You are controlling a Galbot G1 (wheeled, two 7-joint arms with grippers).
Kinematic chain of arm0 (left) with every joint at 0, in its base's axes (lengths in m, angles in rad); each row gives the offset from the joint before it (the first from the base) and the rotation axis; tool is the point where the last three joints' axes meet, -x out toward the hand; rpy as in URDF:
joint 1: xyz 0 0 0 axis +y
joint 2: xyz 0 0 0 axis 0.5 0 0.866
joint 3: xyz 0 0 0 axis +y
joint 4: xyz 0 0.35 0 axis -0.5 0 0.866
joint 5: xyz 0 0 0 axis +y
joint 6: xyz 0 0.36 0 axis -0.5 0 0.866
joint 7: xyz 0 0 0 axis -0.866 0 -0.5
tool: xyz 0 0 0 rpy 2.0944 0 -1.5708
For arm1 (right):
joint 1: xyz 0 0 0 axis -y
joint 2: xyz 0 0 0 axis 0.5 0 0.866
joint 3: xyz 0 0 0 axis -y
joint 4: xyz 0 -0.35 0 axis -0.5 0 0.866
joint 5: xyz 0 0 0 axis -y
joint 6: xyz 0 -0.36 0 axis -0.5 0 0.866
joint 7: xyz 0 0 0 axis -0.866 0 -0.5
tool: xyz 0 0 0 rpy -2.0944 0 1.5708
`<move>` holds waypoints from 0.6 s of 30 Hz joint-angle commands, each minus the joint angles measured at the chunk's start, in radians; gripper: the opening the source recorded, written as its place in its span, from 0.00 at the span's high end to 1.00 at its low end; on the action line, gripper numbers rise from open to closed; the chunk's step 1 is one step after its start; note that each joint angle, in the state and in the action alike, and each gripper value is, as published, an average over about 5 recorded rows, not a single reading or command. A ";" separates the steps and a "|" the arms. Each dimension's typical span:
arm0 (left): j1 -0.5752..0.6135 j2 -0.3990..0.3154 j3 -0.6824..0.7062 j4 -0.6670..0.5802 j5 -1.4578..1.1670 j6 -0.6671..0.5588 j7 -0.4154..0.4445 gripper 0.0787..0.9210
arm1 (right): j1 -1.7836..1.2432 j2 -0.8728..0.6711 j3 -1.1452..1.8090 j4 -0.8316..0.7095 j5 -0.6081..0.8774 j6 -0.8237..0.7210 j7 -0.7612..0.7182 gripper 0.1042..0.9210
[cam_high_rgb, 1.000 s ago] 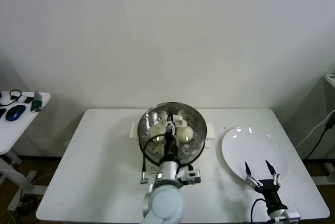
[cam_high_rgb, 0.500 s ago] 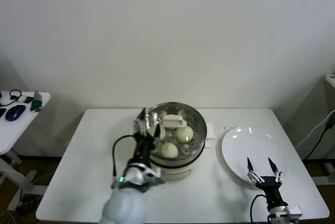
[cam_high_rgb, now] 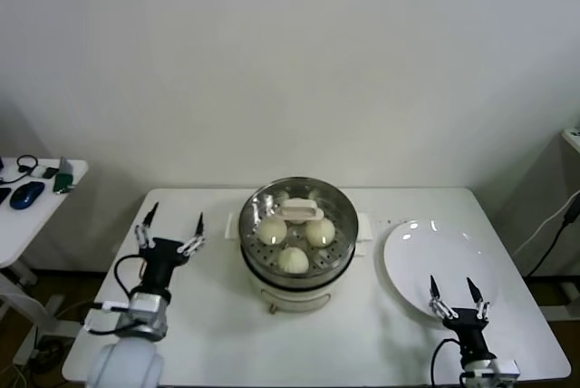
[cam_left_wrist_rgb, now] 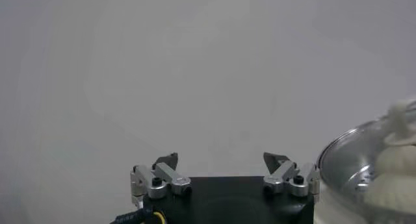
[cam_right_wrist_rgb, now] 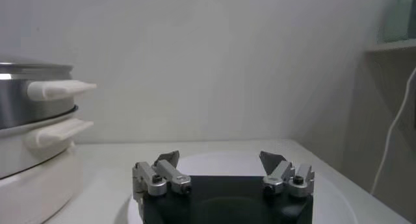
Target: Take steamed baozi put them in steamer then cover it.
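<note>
On the white tabletop there is one steamer, one cover, one plate and two end effectors. Through the cover I can count three steamed baozi; a fourth I cannot tell.

The left end effector is at the left of the steamer, apart from it, with fingers spread wide and holding nothing.

The steamer is a round shiny metal basket on a cream-white base. The clear glass cover with its cream handle lies on top of it.

The right end effector is over the near edge of the flat, round white plate, also spread wide and holding nothing.
</note>
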 commanded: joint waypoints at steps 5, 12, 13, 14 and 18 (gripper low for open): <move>0.078 -0.010 -0.123 0.348 -0.301 -0.329 -0.042 0.12 | -0.002 0.012 -0.003 -0.006 0.004 0.008 0.013 0.12; 0.073 0.005 -0.097 0.412 -0.298 -0.338 0.009 0.12 | -0.005 0.011 0.001 0.001 0.006 0.003 0.016 0.12; 0.073 0.004 -0.096 0.412 -0.296 -0.336 0.016 0.12 | -0.005 0.011 0.002 0.001 0.006 0.003 0.016 0.12; 0.073 0.004 -0.095 0.411 -0.295 -0.334 0.023 0.12 | -0.005 0.010 0.003 0.001 0.006 0.003 0.016 0.12; 0.071 0.002 -0.095 0.406 -0.286 -0.328 0.041 0.12 | -0.005 0.007 0.005 0.000 0.006 0.004 0.015 0.12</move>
